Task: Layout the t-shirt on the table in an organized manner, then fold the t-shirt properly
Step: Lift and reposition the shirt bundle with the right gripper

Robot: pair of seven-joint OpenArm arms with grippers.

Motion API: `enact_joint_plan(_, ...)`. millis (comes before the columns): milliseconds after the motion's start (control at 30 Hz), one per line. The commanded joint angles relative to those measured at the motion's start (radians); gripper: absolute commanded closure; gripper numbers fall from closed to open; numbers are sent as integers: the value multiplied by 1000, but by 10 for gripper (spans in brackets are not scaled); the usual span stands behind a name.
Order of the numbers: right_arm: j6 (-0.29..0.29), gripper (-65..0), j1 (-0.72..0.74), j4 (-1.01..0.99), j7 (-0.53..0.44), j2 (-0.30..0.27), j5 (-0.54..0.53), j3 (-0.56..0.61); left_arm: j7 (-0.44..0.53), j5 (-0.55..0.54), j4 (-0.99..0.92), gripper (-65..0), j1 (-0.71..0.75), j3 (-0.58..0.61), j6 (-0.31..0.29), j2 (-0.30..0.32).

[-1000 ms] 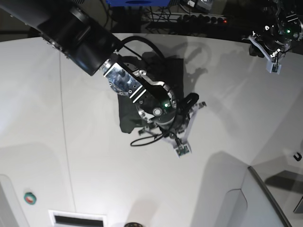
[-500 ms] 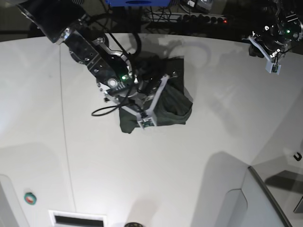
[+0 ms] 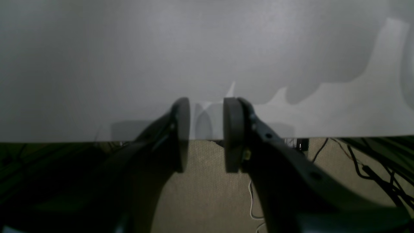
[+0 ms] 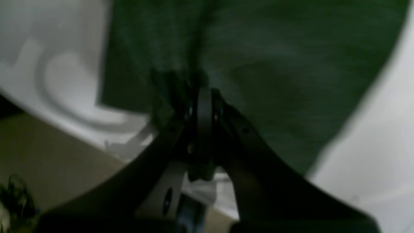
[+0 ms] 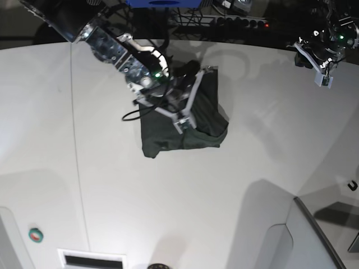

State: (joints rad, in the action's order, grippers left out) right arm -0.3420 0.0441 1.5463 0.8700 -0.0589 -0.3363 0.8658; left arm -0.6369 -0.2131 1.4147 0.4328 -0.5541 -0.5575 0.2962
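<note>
The dark green t-shirt [image 5: 193, 131] lies bunched at the middle back of the white table [image 5: 168, 213]. My right gripper [image 5: 182, 120] is over the shirt's middle. In the right wrist view this gripper [image 4: 203, 97] is shut but empty over the t-shirt [image 4: 275, 64], with the cloth spreading above the jaws. My left gripper [image 5: 324, 78] is far off at the table's back right corner. In the left wrist view it [image 3: 206, 136] is open and empty, its pads [image 3: 233, 129] a small gap apart over the table [image 3: 194, 48] edge.
A green round button [image 5: 35, 235] and a slot [image 5: 92, 260] sit at the front left. A grey panel [image 5: 314, 235] stands at the front right. A power strip [image 5: 241, 22] and cables lie behind the table. Beige floor [image 3: 207, 194] shows past the edge.
My right arm has swung from the shirt's front right corner back over its middle, and its gripper has stayed shut and empty. The left arm has not moved.
</note>
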Motion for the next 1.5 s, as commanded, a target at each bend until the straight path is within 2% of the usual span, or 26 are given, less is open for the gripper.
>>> enact_joint_plan(0,5,0,15,4,-16,29,-2,13,13,-7,16,-173,2,-7,-3,16)
enact_joint_plan(167,7,0,60,-102,-59,93,-2,82,13,-7,50,-173,7,-7,-3,16)
enact_joint_plan(233,7,0,93,-120,-67,103,-2,135,13,-7,67,-173,10,-7,-3,14)
enact_joint_plan(367,1,0,121,-82,-33,121,-4,174,13,-7,65,-173,5,-7,-3,16)
enact_joint_plan(400,-1,0,121,-39,-8,113,-2,174,13,-7,68,-173,5,-7,-3,16)
enact_joint_plan(467,-19,0,116,73,39,63,-2,172,13,-7,70,-173,7,-7,-3,16)
enact_joint_plan(600,-179,-8,76,227,65,-42,-1,181,13,-1,62,-173,10,-7,-3,18)
enact_joint_plan(667,-233,-87,67,236,67,-66,-1,206,13,1,62,-173,11,-8,-3,22)
enact_joint_plan(767,-269,-260,89,227,61,-78,1,313,13,-4,61,-173,11,-8,-3,38)
enact_joint_plan(833,-300,-320,96,216,61,-71,1,353,13,1,61,-173,11,-8,-3,38)
enact_joint_plan(967,-352,-318,122,174,59,-32,3,407,13,1,61,-173,11,-8,-3,38)
enact_joint_plan(1067,-352,-318,150,112,48,-22,3,444,13,1,61,-173,22,-8,-3,38)
enact_joint_plan(1200,-356,-318,172,29,-11,-15,3,459,13,-1,61,-173,28,-8,-3,38)
enact_joint_plan(1367,-356,-318,175,-43,-21,15,3,459,13,1,61,-173,34,-8,-3,38)
enact_joint_plan(1467,-356,-306,175,-56,-22,15,3,459,13,-1,61,-173,34,-8,-3,38)
